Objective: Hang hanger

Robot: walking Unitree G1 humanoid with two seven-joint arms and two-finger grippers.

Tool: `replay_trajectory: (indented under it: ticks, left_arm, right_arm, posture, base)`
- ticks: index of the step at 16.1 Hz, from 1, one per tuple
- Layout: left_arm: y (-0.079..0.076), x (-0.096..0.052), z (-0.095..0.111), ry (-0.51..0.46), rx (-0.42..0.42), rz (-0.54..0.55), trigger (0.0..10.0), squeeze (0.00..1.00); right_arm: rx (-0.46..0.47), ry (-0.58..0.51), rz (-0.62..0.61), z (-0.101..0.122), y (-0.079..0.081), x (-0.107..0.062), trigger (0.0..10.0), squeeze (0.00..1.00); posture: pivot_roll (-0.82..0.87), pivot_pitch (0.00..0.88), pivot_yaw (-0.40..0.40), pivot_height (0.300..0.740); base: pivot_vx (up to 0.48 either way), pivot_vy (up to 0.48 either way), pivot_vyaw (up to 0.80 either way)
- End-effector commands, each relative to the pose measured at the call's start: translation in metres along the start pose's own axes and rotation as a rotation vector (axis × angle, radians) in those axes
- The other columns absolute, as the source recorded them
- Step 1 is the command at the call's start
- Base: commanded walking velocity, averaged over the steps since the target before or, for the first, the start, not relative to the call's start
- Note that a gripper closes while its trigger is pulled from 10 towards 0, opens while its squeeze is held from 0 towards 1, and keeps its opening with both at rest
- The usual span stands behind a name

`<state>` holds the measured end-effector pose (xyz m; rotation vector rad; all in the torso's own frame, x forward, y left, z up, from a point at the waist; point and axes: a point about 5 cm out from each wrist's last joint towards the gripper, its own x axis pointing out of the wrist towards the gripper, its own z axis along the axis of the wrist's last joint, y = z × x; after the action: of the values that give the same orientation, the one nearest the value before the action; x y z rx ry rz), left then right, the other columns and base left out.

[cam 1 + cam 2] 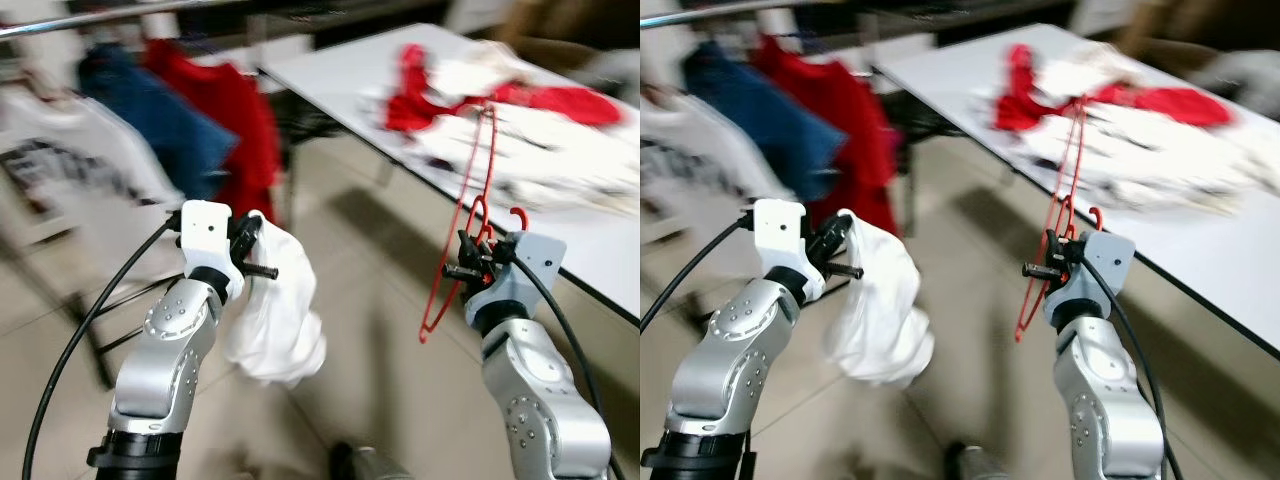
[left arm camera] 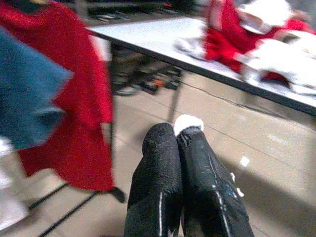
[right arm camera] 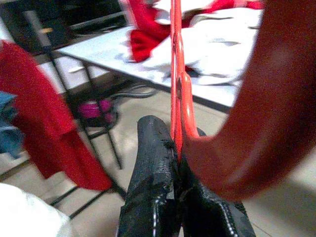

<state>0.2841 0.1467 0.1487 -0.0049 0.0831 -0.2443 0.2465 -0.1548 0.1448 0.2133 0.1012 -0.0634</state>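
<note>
Red hanger [image 1: 468, 210] is clamped upright in the right gripper [image 1: 466, 262], centre-right of frame, below the table [image 1: 600, 250] edge. White garment [image 1: 275, 310] is pinched in the left gripper [image 1: 258, 262], centre-left, fingers [image 2: 163, 177] closed together.

On my left, the left claw [image 1: 262, 262] was raised with a white crumpled cloth [image 1: 275, 320] pinched in its closed fingers, the cloth hanging below. On my right, the right claw [image 1: 462, 262] was clamped on a red thin wire hanger [image 1: 462, 225] that stood upright above it. Behind the right claw and running off to the right stood the white flat worktop [image 1: 330, 70], with a heap of red and white clothes [image 1: 510, 125] on it. Behind the left claw, a red garment [image 1: 235, 120] and a blue garment [image 1: 150, 120] hung side by side from a metal rail [image 1: 80, 20], the blue one further left.
</note>
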Motion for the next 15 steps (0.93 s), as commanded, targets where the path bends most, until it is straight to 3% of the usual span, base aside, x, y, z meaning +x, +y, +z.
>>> replay_trajectory:
  ticks: [1, 5, 8, 15]
  left_arm:
    - [0.0012, 0.0013, 0.0059, -0.013, 0.070, 0.035, 10.0, 0.00]
    - [-0.0006, 0.0004, 0.0089, -0.038, -0.002, -0.008, 10.0, 0.00]
    - [-0.0013, -0.0027, 0.0068, -0.032, 0.031, -0.010, 10.0, 0.00]
    - [-0.0050, -0.0012, 0.0113, -0.072, 0.083, -0.043, 10.0, 0.00]
  right_arm:
    - [-0.020, -0.028, -0.029, 0.0042, -0.0022, -0.0008, 10.0, 0.00]
    - [-0.018, -0.050, -0.083, 0.0038, -0.0098, -0.0013, 10.0, 0.00]
    - [0.003, -0.008, -0.024, 0.0007, -0.0071, -0.0032, 10.0, 0.00]
    - [-0.013, 0.023, -0.029, -0.0038, -0.0078, -0.0067, 10.0, 0.00]
  posture:
    - [0.04, 0.073, -0.011, 0.740]
    - [0.03, 0.074, -0.018, 0.740]
    - [0.03, 0.074, -0.019, 0.740]
    - [0.02, 0.067, -0.001, 0.740]
  base:
    - [0.000, 0.000, -0.80]
    - [0.000, 0.000, -0.79]
    - [0.000, 0.000, -0.79]
    - [0.000, 0.000, -0.80]
